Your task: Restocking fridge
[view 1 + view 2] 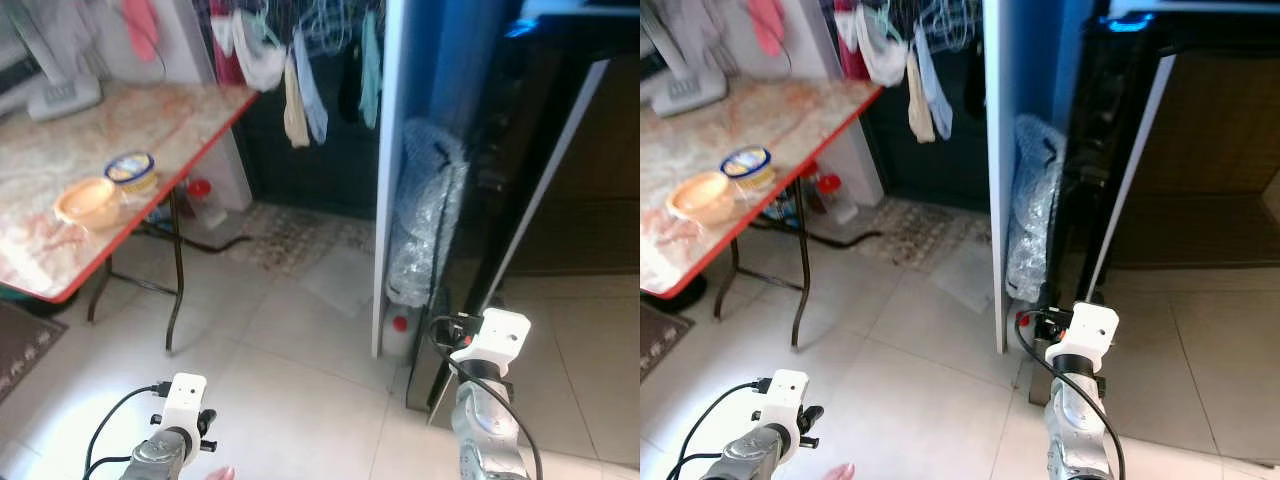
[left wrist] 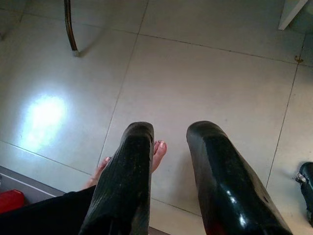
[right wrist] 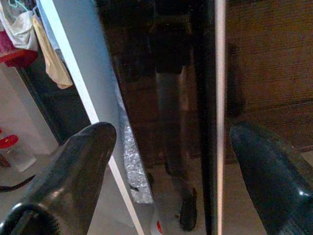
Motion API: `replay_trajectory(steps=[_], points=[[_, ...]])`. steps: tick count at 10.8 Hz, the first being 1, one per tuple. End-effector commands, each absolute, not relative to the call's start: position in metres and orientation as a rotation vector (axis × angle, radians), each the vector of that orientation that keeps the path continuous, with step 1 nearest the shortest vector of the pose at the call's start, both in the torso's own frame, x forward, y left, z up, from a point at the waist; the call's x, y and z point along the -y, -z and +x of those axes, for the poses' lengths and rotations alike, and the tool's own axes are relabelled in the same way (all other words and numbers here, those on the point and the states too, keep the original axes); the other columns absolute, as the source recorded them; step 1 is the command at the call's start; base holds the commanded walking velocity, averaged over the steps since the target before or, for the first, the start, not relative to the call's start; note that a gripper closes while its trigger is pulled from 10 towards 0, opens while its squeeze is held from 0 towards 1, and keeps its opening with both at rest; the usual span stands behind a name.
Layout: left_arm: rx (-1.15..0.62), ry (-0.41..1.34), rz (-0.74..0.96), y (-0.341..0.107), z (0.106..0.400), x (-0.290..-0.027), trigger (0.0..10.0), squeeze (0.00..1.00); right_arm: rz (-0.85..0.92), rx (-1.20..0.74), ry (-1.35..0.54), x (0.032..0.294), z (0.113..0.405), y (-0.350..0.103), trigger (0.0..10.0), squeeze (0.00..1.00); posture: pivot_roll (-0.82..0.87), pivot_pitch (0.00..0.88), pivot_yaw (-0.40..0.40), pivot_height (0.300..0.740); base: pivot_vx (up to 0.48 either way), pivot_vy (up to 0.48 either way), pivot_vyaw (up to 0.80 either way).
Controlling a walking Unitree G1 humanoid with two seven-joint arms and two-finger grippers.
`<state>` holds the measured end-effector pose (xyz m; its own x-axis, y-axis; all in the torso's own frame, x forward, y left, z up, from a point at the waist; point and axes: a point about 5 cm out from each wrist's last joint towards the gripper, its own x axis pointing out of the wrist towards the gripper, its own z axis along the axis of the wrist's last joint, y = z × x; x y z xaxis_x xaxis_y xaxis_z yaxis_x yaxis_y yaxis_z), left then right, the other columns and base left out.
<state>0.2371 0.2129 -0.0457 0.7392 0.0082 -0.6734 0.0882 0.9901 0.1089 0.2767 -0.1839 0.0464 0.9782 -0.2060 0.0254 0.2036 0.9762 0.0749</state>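
Note:
The fridge [image 1: 530,150] stands at the right, tall, black and glossy, with a pale strip down its door edge. My right gripper [image 3: 171,134] is open with its fingers wide apart. It faces the glossy black door [image 3: 166,73] and holds nothing. My left gripper [image 2: 168,129] hangs low over the tiled floor, open and empty. On the red-edged table [image 1: 150,140] at the left sit a yellow bowl [image 1: 88,203] and a blue-rimmed tub [image 1: 131,172].
A white upright panel [image 1: 390,170] stands left of the fridge, with a plastic-wrapped bundle [image 1: 425,210] and a red-capped bottle [image 1: 400,330] beside it. Clothes [image 1: 300,90] hang at the back. A person's bare toes [image 2: 159,149] are on the floor near my left gripper.

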Motion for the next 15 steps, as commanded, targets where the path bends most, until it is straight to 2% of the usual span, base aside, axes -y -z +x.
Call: replay_trajectory(steps=[1, 5, 8, 11, 12, 14, 15], points=[[-0.753, 0.034, 0.143, 0.048, 0.233, -0.218, 10.0, 0.0, 0.067, 0.016, 0.189, 0.179, 0.276, -0.043, 10.0, 0.0, -0.21, 0.034, 0.128, 0.74, 0.0, 0.0, 0.0], [-0.752, 0.034, 0.142, 0.048, 0.233, -0.217, 10.0, 0.0, 0.067, -0.002, 0.192, 0.18, 0.274, -0.039, 10.0, 0.0, -0.21, 0.036, 0.127, 0.74, 0.0, 0.0, 0.0], [-0.744, 0.034, 0.139, 0.048, 0.231, -0.218, 10.0, 0.0, 0.082, -0.119, 0.246, 0.19, 0.254, -0.012, 10.0, 0.0, -0.21, 0.034, 0.126, 0.74, 0.0, 0.0, 0.0], [-0.749, 0.027, 0.14, 0.049, 0.23, -0.219, 10.0, 0.0, 0.053, -0.502, 0.3, 0.203, 0.188, 0.055, 10.0, 0.0, -0.21, 0.027, 0.123, 0.74, 0.0, 0.0, 0.0], [-0.747, 0.028, 0.143, 0.049, 0.23, -0.219, 10.0, 0.0, 0.058, -0.545, 0.302, 0.201, 0.177, 0.063, 10.0, 0.0, -0.21, 0.027, 0.124, 0.74, 0.0, 0.0, 0.0], [-0.747, 0.029, 0.145, 0.048, 0.231, -0.22, 10.0, 0.0, 0.067, -0.441, 0.309, 0.199, 0.192, 0.051, 10.0, 0.0, -0.21, 0.021, 0.129, 0.74, 0.0, 0.0, 0.0], [-0.746, 0.031, 0.149, 0.048, 0.231, -0.22, 10.0, 0.0, 0.057, -0.275, 0.323, 0.202, 0.219, 0.026, 10.0, 0.0, -0.21, 0.017, 0.13, 0.74, 0.0, 0.0, 0.0]])
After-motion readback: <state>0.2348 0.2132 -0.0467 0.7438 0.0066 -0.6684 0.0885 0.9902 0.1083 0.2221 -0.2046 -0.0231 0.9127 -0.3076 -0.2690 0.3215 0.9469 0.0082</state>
